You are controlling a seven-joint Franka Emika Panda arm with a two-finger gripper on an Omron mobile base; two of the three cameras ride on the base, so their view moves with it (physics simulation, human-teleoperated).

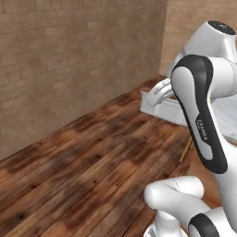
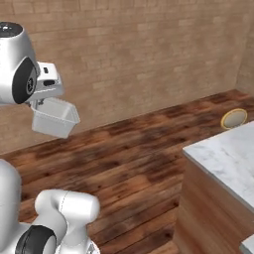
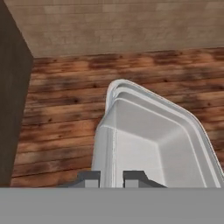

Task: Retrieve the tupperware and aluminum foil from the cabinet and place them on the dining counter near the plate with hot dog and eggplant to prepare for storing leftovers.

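My gripper (image 2: 42, 103) is shut on the tupperware (image 2: 53, 118), a clear greyish tub that hangs in the air above the wooden floor. In the hand view the two fingertips (image 3: 89, 178) pinch one thin wall of the tupperware (image 3: 148, 140), and its open inside faces the camera. From the left base the tupperware (image 1: 155, 107) shows partly behind my arm. The dining counter (image 2: 223, 156), a marble slab on a wooden base, stands to the right. The aluminum foil, the cabinet and the plate are out of view.
A brick wall (image 2: 139, 54) runs along the back, with open plank floor (image 1: 92, 157) in front of it. A round yellow stool (image 2: 233, 118) stands beyond the counter's far end. A dark upright panel (image 3: 13, 96) borders the left of the hand view.
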